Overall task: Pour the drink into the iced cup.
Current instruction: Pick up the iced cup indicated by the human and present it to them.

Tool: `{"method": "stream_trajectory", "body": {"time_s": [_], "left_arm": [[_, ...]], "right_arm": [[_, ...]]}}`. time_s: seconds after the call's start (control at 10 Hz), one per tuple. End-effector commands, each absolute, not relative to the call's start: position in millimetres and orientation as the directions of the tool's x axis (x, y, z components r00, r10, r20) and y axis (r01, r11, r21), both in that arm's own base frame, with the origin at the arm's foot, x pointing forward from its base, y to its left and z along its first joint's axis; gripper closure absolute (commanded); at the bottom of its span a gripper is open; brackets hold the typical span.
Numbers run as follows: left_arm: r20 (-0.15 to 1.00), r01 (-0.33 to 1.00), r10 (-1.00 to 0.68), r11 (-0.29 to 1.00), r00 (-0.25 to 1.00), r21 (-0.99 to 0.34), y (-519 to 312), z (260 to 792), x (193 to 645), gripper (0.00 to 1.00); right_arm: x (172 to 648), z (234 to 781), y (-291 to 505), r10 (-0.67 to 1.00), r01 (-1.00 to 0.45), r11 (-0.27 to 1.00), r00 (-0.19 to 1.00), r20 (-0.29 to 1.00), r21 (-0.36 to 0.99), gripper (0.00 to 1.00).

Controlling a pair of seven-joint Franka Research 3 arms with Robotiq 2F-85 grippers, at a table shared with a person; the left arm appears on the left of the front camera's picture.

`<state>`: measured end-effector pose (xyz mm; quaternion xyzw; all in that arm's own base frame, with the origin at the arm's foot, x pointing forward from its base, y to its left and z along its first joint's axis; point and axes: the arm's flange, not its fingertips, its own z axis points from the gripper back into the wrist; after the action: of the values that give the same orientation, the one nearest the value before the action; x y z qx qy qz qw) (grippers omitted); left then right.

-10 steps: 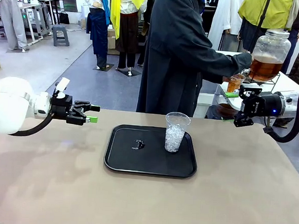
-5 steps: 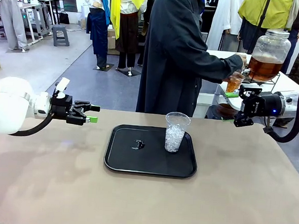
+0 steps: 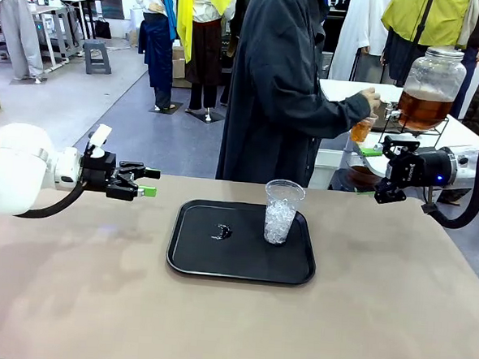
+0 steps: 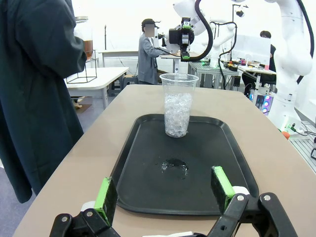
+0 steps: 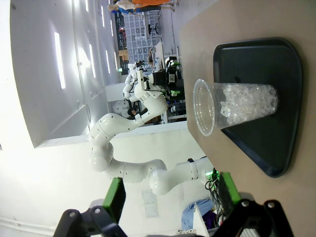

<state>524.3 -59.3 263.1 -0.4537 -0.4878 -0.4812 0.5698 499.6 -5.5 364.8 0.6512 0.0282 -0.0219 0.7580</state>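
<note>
Right, front view 1st: the black tray (image 3: pixel 184 261) lay mid-table w/ the iced cup (image 3: pixel 281 211) upright on its right half and a small wet patch (image 3: pixel 222 231) left of its centre. The drink (image 3: pixel 361 131), amber in a small clear cup, was in the person's hand (image 3: pixel 370 98), well beyond the tray's far right corner and off the table, beside a glass dispenser jar (image 3: pixel 432 81). The left gripper (image 3: pixel 150 182) hovered off the tray's left side, jaws spread, nothing btwn them. The right gripper (image 3: pixel 382 170) hung past the tray's far right corner, jaws spread too and empty. It looked close to the drink, but depth was unclear.

Left wrist view: the 2 green pads (image 4: pixel 106 193) stood wide apart, facing along the tray. The wet patch lay nearer, the iced cup toward the far end.

Right wrist view: its pads (image 5: pixel 114 197) were also wide apart, w/ tray and iced cup sideways and well apart from them.

Handling, as a guess: the drink's cup looked thin, light and squashy, prob. wet outside, so slippery. Best taken mid-wall, below the rim, w/ a gentle squeeze, as the liquid would slosh. The iced cup seemed light enough to tip if knocked.
</note>
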Motion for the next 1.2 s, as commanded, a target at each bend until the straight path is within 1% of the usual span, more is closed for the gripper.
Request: {"method": "stream_trajectory", "body": {"time_s": [0.0, 1.1], "left_arm": [[0.993, 0.990, -0.100, 0.129, 0.062, -0.049, -58.5, 263.2, 524.1, 0.00], [0.993, 0.990, -0.100, 0.129, 0.062, -0.049, -58.5, 263.2, 524.1, 0.00]], "right_arm": [[499.6, 365.7, -5.1, 0.001, 0.067, 0.152, 0.998, -0.068, 0.986, 0.00], [499.6, 365.7, -5.1, 0.001, 0.067, 0.152, 0.998, -0.068, 0.986, 0.00]]}}
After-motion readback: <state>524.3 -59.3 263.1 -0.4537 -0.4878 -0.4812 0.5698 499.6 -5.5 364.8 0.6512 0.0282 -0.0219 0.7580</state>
